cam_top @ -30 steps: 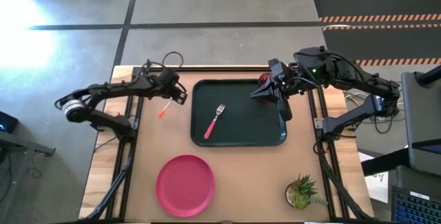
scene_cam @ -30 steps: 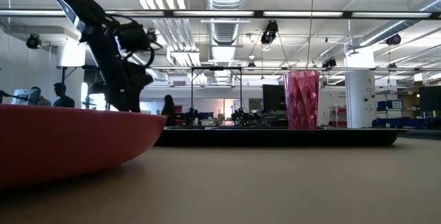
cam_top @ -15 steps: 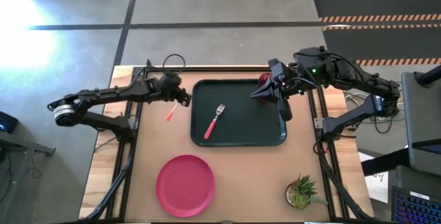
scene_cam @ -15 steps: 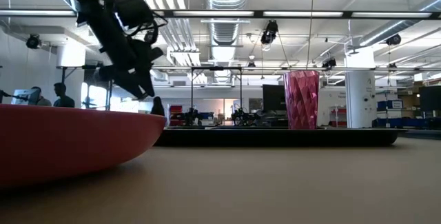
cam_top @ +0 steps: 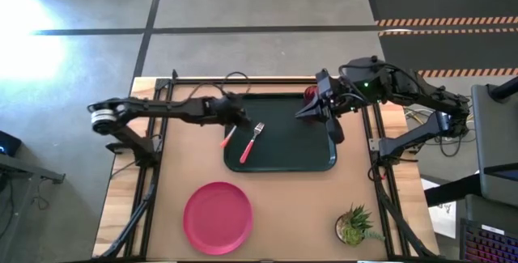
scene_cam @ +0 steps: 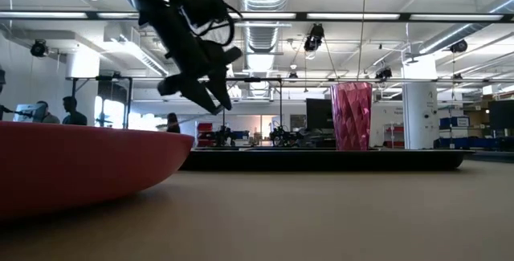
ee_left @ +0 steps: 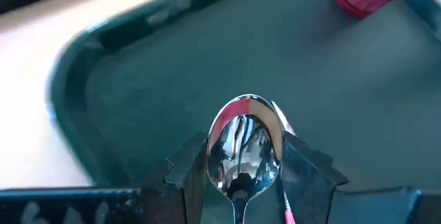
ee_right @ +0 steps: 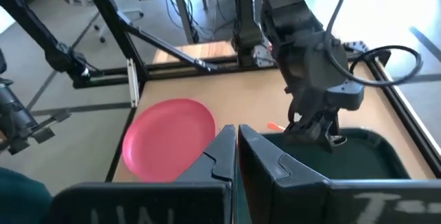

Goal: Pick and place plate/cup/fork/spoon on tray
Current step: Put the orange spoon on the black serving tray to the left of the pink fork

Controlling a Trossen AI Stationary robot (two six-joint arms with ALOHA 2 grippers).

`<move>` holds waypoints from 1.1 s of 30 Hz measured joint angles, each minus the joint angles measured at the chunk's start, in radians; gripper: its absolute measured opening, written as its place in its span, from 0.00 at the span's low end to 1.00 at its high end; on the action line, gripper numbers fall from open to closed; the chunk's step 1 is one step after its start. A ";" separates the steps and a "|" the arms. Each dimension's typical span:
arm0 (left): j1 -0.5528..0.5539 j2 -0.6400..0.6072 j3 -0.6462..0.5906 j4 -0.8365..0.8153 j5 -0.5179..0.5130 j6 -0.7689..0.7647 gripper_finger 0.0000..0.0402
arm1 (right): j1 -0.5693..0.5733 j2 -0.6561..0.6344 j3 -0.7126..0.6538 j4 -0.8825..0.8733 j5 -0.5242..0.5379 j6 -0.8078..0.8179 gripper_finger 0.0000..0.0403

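My left gripper (cam_top: 240,120) is shut on the spoon (ee_left: 242,145), a silver bowl with an orange handle (cam_top: 228,139), above the left rim of the dark tray (cam_top: 283,154). The fork (cam_top: 252,142) lies flat on the tray floor just right of the spoon. The dark-red cup (cam_top: 311,95) stands upright in the tray's far right corner. The pink-red plate (cam_top: 218,217) lies on the table near the front edge. My right gripper (ee_right: 236,145) is shut and holds nothing, raised over the tray's far right part beside the cup. My left gripper pinches the spoon at the bowl (ee_left: 241,156) between its two fingers, the bowl's tip sticking out past the fingertips. The fingers slant down from the table's left and lie along the spoon. The orange handle (ee_right: 274,125) trails back and down, clear of tray and table.
A small potted green plant (cam_top: 354,225) stands at the table's near right corner. Bare tabletop lies between plate and plant and along the left side. The tray floor to the right of the fork (ee_left: 286,214) is bare. People stand far off in the room behind.
My left gripper has carried the spoon toward the table's right edge, from the bare tabletop left of the tray to above the tray's left rim, rising a little. The spoon stays in the hold, clear of the table.
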 joint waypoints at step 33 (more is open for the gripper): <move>-0.048 0.243 0.035 0.091 -0.016 -0.208 0.33 | 0.000 -0.002 0.000 -0.107 -0.056 -0.026 0.02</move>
